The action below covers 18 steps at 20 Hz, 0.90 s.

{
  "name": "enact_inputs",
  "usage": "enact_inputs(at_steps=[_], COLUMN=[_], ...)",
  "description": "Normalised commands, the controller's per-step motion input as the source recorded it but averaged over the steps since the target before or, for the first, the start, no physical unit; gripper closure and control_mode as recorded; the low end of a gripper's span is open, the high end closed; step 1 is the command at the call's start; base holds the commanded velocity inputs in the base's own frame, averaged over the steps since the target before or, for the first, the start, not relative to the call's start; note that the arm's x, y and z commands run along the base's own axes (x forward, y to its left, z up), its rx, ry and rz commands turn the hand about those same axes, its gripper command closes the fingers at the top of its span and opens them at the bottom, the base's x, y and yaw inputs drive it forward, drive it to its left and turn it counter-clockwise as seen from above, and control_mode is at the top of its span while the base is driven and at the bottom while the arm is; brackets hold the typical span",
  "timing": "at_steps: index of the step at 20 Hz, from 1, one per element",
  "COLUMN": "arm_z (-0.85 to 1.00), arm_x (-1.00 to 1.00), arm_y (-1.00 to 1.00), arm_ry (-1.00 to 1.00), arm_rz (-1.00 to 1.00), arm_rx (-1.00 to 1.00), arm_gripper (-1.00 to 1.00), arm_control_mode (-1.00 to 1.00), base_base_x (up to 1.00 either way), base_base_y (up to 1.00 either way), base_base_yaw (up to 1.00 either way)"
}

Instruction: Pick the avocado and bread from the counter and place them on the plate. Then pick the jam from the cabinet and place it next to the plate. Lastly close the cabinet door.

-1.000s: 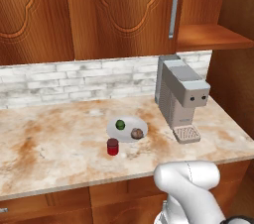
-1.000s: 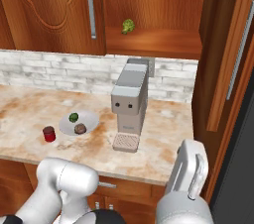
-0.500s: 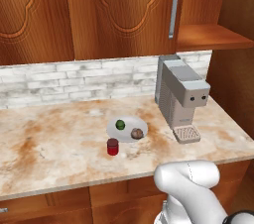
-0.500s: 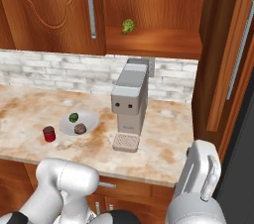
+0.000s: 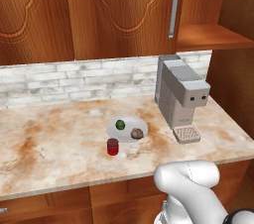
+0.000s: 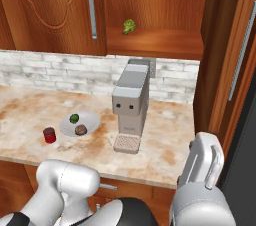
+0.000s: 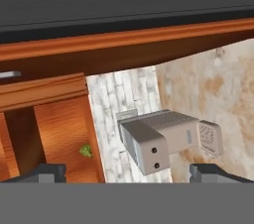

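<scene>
The white plate (image 5: 127, 135) (image 6: 90, 121) lies on the marbled counter (image 5: 54, 143) (image 6: 165, 152). On it sit the dark green avocado (image 5: 120, 125) (image 6: 74, 118) and the brown bread (image 5: 136, 133) (image 6: 80, 129). The red jam (image 5: 113, 146) (image 6: 49, 134) stands upright on the counter just off the plate's front-left rim. The cabinet (image 5: 206, 34) (image 6: 160, 40) is open, its door (image 6: 225, 45) swung out at the right. My gripper (image 7: 130, 173) is open and holds nothing. It hangs low at the right, well away from the plate, and looks towards the coffee machine and the cabinet.
A grey coffee machine (image 5: 181, 96) (image 6: 131, 102) (image 7: 158, 141) stands on the counter right of the plate, below the open cabinet. A yellow-green leafy item (image 6: 129, 26) (image 7: 86, 150) sits on the cabinet shelf. A closed door with a silver handle (image 5: 173, 10) (image 6: 91, 10) is to the left.
In the right base view the arm's white hand has drifted a little to the right and up. The plate, food and jam have not moved.
</scene>
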Motion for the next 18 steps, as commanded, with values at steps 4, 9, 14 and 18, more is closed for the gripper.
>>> enact_inputs(at_steps=[4, 9, 14, 18], arm_z=[0.0, 0.0, 0.0, 0.0], arm_x=[0.21, 0.16, 0.09, 0.13], arm_y=[-0.1, -0.32, -0.38, -0.18], arm_ry=[0.0, 0.0, 0.0, 0.0], arm_rz=[0.0, 0.0, 0.0, 0.0], arm_rx=[0.0, 0.01, 0.03, 0.0], arm_gripper=[-1.0, -1.0, -1.0, -1.0], arm_control_mode=[-1.0, -1.0, -1.0, -1.0], base_base_x=[0.0, 0.0, 0.0, 0.0], base_base_y=[0.0, 0.0, 0.0, 0.0], base_base_yaw=[0.0, 0.0, 0.0, 0.0])
